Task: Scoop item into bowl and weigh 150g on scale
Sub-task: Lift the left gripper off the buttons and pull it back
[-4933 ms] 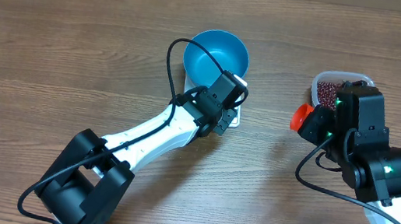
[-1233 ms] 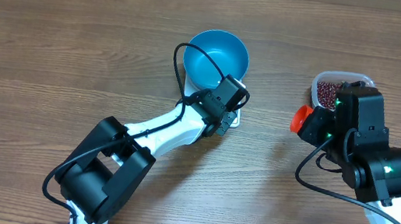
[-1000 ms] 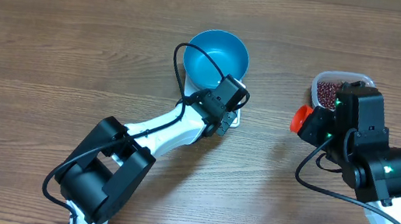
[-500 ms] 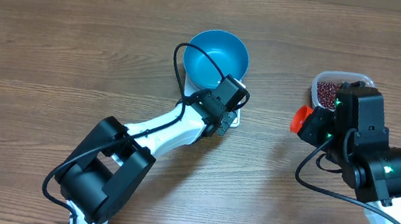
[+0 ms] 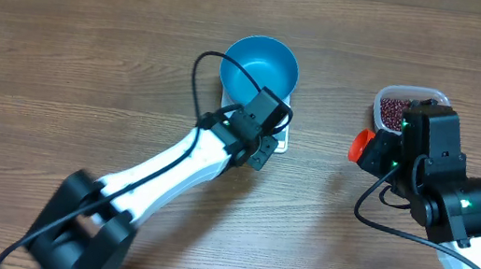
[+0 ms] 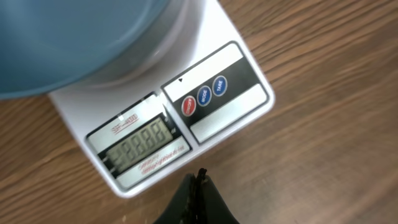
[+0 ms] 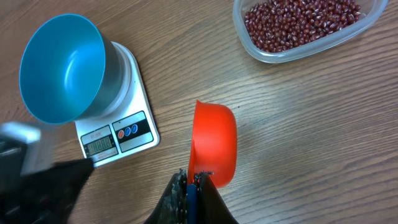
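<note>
The blue bowl (image 5: 260, 65) is set on the white scale (image 6: 217, 106), well apart from the beans (image 7: 298, 22), which are kept in a clear tub (image 7: 311, 55). The left hand (image 6: 199, 182) is pressed shut just before the scale's display. An orange scoop (image 7: 214, 143) is gripped by the right hand (image 7: 194, 180) above the tabletop (image 5: 94, 38).

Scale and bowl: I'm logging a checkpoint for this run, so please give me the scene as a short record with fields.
bowl: blue bowl sits on the scale; no beans seen inside
scale display: no clear reading
beans: in the clear tub, apart from the scale
left end effector: shut, empty, at the scale's display edge
right end effector: shut on the orange scoop, over the table between scale and tub
</note>
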